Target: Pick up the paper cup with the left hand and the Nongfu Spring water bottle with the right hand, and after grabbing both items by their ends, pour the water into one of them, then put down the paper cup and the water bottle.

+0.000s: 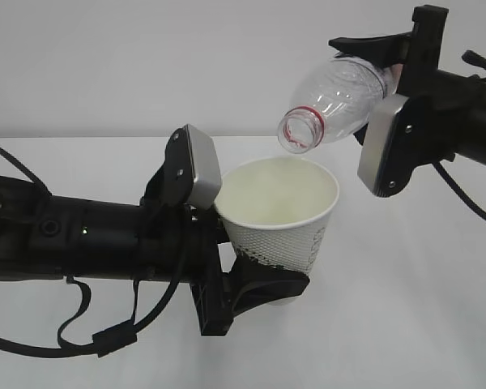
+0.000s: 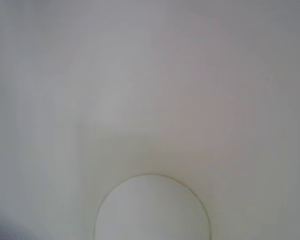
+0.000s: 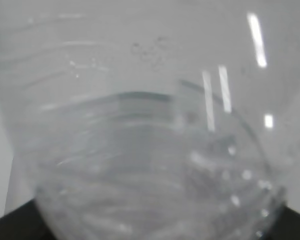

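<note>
Cup and bottle hang above the white desk (image 1: 405, 324) in the exterior view, neither touching it. The left hand (image 1: 263, 284) reaches in from the left edge, and its black fingers (image 1: 267, 279) clasp the paper cup (image 1: 279, 219) low down near its base, holding it upright with the mouth open and the cream inside showing. A light grey block (image 1: 196, 168) on that arm sits just beside the cup's rim. The right hand (image 1: 389, 57) comes in from the right edge, higher up, and its fingers grip the Nongfu Spring water bottle (image 1: 340, 101) by its far end. The bottle is tipped over, its capless mouth and red neck ring (image 1: 301, 130) pointing down and to the left, just above the cup's rim and not touching it. I see no stream between them, and I cannot tell whether any water lies in the cup.

From the left wrist, nearly everything is a pale blur: the paper cup's inside wall, with its floor as a rounded outline at the bottom middle, and the fingers themselves do not show here.

From the right wrist, the clear ribbed wall of the Nongfu Spring water bottle (image 3: 140, 150) fills the frame, very close, with bright glints and small droplets on it. Dark corners at the bottom may be the fingers, but that is too blurred to be sure.
</note>
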{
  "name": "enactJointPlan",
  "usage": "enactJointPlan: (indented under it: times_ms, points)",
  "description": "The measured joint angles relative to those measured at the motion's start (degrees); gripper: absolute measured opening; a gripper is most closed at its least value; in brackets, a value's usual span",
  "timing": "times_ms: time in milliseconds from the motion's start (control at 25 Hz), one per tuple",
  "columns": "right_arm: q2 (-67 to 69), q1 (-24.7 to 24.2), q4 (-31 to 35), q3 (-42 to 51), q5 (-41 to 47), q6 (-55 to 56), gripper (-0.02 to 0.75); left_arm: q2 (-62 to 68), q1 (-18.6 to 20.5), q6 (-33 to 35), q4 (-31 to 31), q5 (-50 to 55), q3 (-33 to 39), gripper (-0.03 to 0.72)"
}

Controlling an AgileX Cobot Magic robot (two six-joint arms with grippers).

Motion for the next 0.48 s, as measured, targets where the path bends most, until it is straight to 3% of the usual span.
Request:
enactJointPlan:
  times_ms: [480]
  points:
    - [0.00, 0.00, 0.89, 0.00, 0.00, -2.22, 0.479, 0.00, 0.00, 0.83, -0.10, 0.00, 0.00, 0.512]
